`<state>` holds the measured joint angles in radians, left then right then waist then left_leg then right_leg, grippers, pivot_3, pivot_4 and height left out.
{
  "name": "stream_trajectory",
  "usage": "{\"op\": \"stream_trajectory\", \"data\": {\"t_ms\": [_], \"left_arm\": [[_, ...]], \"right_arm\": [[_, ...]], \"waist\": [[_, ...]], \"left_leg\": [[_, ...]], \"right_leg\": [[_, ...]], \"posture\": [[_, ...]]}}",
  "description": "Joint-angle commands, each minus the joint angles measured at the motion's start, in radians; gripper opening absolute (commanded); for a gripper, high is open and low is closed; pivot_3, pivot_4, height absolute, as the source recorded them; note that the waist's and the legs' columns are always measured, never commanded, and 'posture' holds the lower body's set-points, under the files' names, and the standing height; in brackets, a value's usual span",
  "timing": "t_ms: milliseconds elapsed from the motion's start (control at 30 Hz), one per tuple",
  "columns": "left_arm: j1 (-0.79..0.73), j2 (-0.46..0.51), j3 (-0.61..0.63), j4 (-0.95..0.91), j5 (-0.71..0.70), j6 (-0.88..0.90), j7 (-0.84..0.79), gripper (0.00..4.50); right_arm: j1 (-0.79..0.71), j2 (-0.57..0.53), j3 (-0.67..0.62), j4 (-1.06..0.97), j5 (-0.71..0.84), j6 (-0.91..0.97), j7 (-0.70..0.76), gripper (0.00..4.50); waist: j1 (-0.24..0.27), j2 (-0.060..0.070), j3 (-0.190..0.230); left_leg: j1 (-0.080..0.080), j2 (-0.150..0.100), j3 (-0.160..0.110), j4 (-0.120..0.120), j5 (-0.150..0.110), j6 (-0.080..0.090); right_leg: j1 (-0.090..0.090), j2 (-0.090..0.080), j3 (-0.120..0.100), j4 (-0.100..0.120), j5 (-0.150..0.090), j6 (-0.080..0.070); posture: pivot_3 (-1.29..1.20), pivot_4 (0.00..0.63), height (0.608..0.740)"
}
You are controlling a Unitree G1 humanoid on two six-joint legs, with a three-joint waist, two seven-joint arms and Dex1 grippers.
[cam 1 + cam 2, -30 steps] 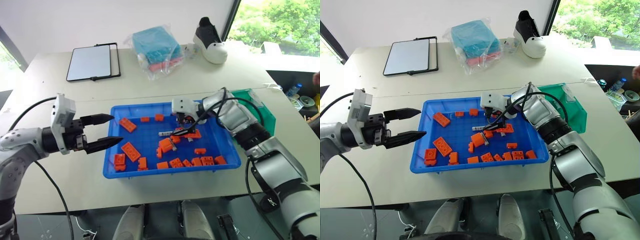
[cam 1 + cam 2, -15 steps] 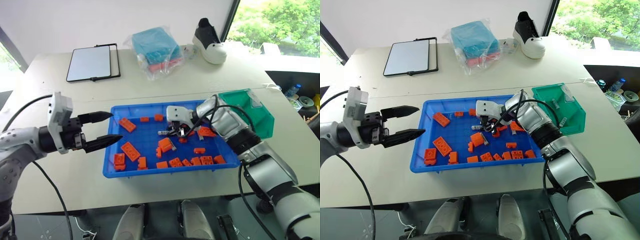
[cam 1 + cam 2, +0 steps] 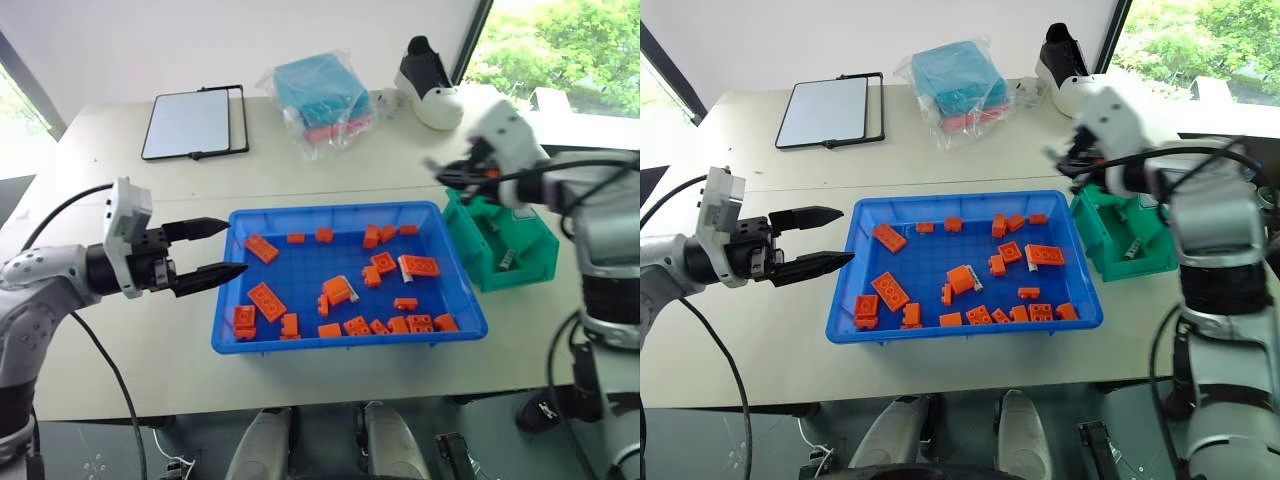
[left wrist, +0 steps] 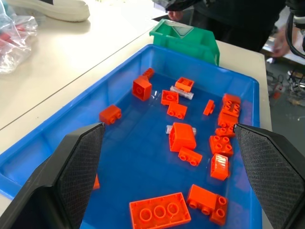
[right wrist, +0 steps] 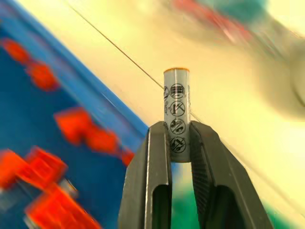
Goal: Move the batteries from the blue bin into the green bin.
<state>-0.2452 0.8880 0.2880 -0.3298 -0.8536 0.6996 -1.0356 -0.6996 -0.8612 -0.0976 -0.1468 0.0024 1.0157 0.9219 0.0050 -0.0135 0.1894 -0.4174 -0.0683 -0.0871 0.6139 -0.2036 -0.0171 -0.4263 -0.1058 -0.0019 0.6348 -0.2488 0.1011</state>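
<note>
In my right pincer (image 5: 178, 148) I have one of the batteries (image 5: 177, 114), a silver-grey cylinder with an orange end, standing upright between the two black fingers (image 5: 155, 157), which are closed tight on its lower half so that the upper half sticks out past the tips. That pincer (image 3: 447, 172) now hangs in the air above the surface (image 3: 330, 170), just over the far corner of the green bin (image 3: 500, 245) and beside the right end of the blue bin (image 3: 350, 335). A second ago it was down inside the blue bin with its fingers spread among the orange bricks (image 3: 267, 300); since then it has shut on the battery, lifted clear and swung out to my right, toward the green bin. My right arm is raised and bent at the elbow, the pincer pointing inward and slightly down. At least one more battery (image 4: 181, 94) lies among the bricks in the blue bin, and a small grey cylinder (image 3: 507, 262) rests in the green bin. My left pincer (image 3: 232, 247) is wide open and empty, its fingertips at the left rim of the blue bin, the arm held out level across the surface, much where it was a second ago.
</note>
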Motion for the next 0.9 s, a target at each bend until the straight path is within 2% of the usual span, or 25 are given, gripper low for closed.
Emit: {"op": "stream_trajectory", "data": {"t_ms": [33, 67, 267, 433, 533, 600, 733, 900], "left_arm": [[-0.038, -0.002, -0.011, 0.013, 0.01, -0.025, -0.022, 4.5], [-0.051, -0.003, -0.019, 0.024, 0.014, -0.027, -0.027, 4.5], [-0.116, -0.018, -0.059, 0.066, 0.036, -0.034, -0.045, 4.5], [-0.12, -0.02, -0.059, 0.059, 0.033, -0.024, -0.047, 4.5], [-0.095, -0.016, -0.046, 0.035, 0.024, -0.013, -0.043, 4.5], [-0.085, -0.015, -0.042, 0.025, 0.021, -0.008, -0.038, 4.5], [-0.083, -0.008, -0.034, 0.017, 0.014, 0.001, -0.036, 4.5], [-0.086, 0.004, -0.028, 0.025, 0.019, 0.002, -0.047, 4.5]], "right_arm": [[0.083, -0.063, -0.081, -0.081, 0.009, 0.043, -0.047, 0.05], [0.111, -0.072, -0.087, -0.084, 0.013, 0.041, -0.058, 0.05], [0.129, -0.059, -0.071, -0.09, 0.047, -0.021, -0.11, 2.96], [0.036, -0.009, -0.073, -0.238, 0.182, 0.15, -0.104, 2.96], [0.038, 0.17, -0.088, -0.418, 0.287, 0.446, -0.158, 2.96], [0.089, 0.283, -0.062, -0.505, 0.314, 0.572, -0.207, 2.96], [0.186, 0.381, -0.004, -0.549, 0.351, 0.599, -0.28, 2.96], [0.205, 0.422, 0.051, -0.513, 0.386, 0.592, -0.326, 2.96]], "waist": [[-0.006, 0.0, 0.0], [-0.01, 0.0, 0.0], [-0.024, 0.001, 0.0], [-0.021, 0.001, 0.0], [-0.018, -0.002, -0.001], [-0.018, -0.002, -0.002], [-0.009, -0.001, -0.001], [-0.018, -0.001, -0.001]], "left_leg": [[0.0, 0.0, 0.001, 0.0, 0.0, 0.0], [0.0, 0.0, 0.002, 0.0, 0.0, 0.001], [0.0, 0.001, 0.003, 0.001, 0.0, 0.001], [0.0, 0.003, 0.002, 0.001, 0.0, 0.001], [0.0, 0.004, 0.001, 0.0, -0.001, 0.001], [0.0, 0.005, 0.0, 0.0, -0.001, 0.001], [-0.002, 0.003, 0.0, 0.002, -0.001, 0.001], [-0.002, 0.003, 0.001, 0.004, -0.001, 0.001]], "right_leg": [[0.0, 0.0, 0.001, 0.0, 0.0, 0.0], [0.0, 0.0, 0.001, 0.0, 0.0, 0.0], [0.0, 0.001, 0.002, 0.0, 0.001, 0.002], [0.0, 0.003, 0.002, 0.0, 0.003, 0.004], [0.0, 0.003, 0.001, 0.0, 0.003, 0.004], [0.0, 0.004, 0.001, 0.0, 0.003, 0.004], [-0.001, 0.003, 0.001, 0.0, 0.003, 0.003], [0.0, 0.003, 0.001, -0.002, 0.006, 0.003]], "posture": [[0.0, 0.15, 0.731], [0.0, 0.15, 0.731], [0.0, 0.15, 0.731], [0.0, 0.15, 0.731], [0.0, 0.15, 0.731], [0.0, 0.15, 0.731], [0.0, 0.15, 0.731], [0.0, 0.15, 0.731]]}}
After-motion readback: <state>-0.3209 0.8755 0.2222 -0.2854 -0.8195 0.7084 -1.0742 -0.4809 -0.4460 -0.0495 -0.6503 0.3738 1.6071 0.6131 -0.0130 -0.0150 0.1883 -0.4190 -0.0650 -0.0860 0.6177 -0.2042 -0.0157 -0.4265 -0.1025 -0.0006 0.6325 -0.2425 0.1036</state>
